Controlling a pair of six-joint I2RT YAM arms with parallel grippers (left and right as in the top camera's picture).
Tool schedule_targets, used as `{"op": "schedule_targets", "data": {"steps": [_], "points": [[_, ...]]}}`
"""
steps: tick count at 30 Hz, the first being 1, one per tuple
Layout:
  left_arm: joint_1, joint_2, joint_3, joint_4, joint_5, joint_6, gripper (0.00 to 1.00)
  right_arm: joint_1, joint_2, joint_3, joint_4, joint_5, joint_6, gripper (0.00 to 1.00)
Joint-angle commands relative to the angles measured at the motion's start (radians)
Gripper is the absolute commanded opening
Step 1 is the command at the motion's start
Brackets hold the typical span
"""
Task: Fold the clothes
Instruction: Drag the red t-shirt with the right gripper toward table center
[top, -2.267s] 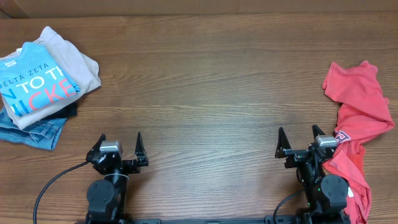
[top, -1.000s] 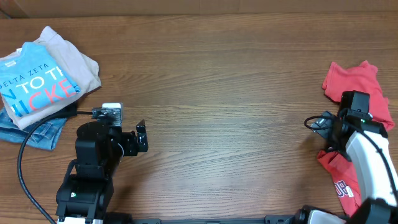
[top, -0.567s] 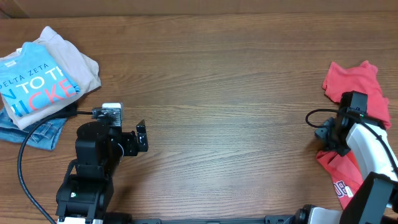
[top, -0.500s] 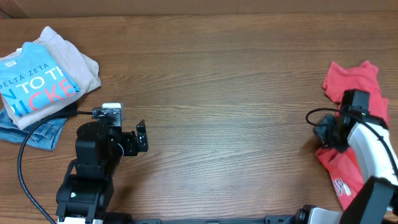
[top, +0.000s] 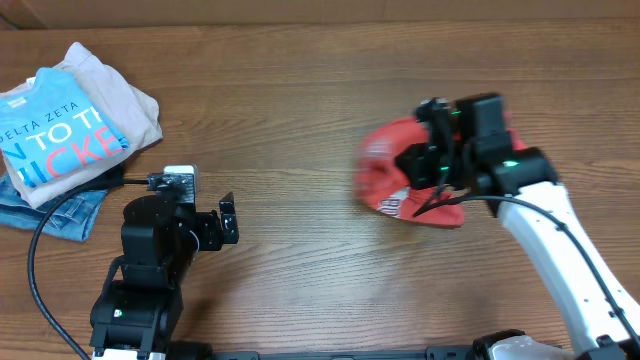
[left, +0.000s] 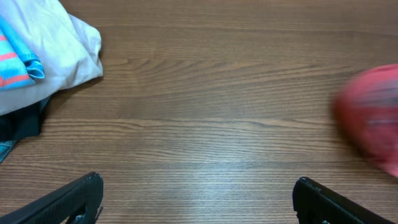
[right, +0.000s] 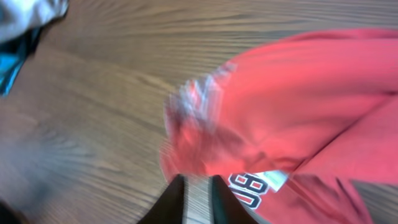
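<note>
**Coral-red T-shirt (top: 382, 172) bunched up right of mid-table, just let go by the right gripper**

We see the shirt as a crumpled, blurred heap on the wooden table (top: 300, 90), right of centre and well apart from the pile at the far left corner. That pile holds the blue T-shirt (top: 55, 140), the beige garment (top: 128, 95) and the jeans (top: 50, 215). The right gripper (right: 196, 179) sits over the heap with its fingers drawn nearly together. As far as the wrist view shows, they are just parting, with no cloth pinched between them. The left gripper (left: 196, 182) hangs above bare wood with its jaws spread wide, holding nothing.

We judge the shirt light, soft and limp. It will sag and trail from any single hold, and it will drag across the wood rather than slide cleanly. A pinch in the middle of the bunch only gathers more wrinkles. We would rather take it at two matching points on the edge, the shoulder seams or the hem corners, one for each gripper. That way it can be spread flat before any fold. A thin fold can slip out of the fingers, so we would take a generous bite of cloth.
</note>
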Motion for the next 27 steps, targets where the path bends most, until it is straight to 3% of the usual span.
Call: {"op": "schedule_targets", "data": {"steps": [1,3,6,8,12,17,27], "points": [[0.006,-0.002,0.027,0.004,0.015,-0.011,1.0,0.025,0.013,0.008,0.034,0.137,0.044,0.24],[0.006,-0.002,0.027,0.003,0.015,-0.011,1.0,0.004,0.005,0.01,0.051,0.231,0.127,0.25],[0.006,-0.002,0.027,0.009,0.015,-0.014,1.0,-0.056,-0.005,0.01,0.058,0.279,0.155,0.41],[0.006,-0.002,0.027,0.018,0.015,-0.013,1.0,-0.108,-0.003,0.008,0.054,0.278,0.145,0.47],[0.005,0.0,0.027,0.054,0.072,-0.014,1.0,-0.168,0.027,-0.009,0.05,0.261,0.138,0.48],[0.005,0.036,0.027,0.053,0.093,-0.015,1.0,-0.136,0.146,-0.012,0.109,0.174,0.071,0.54],[0.005,0.143,0.027,0.053,0.093,-0.067,1.0,-0.093,0.415,-0.012,0.371,0.182,0.074,0.54]]}}
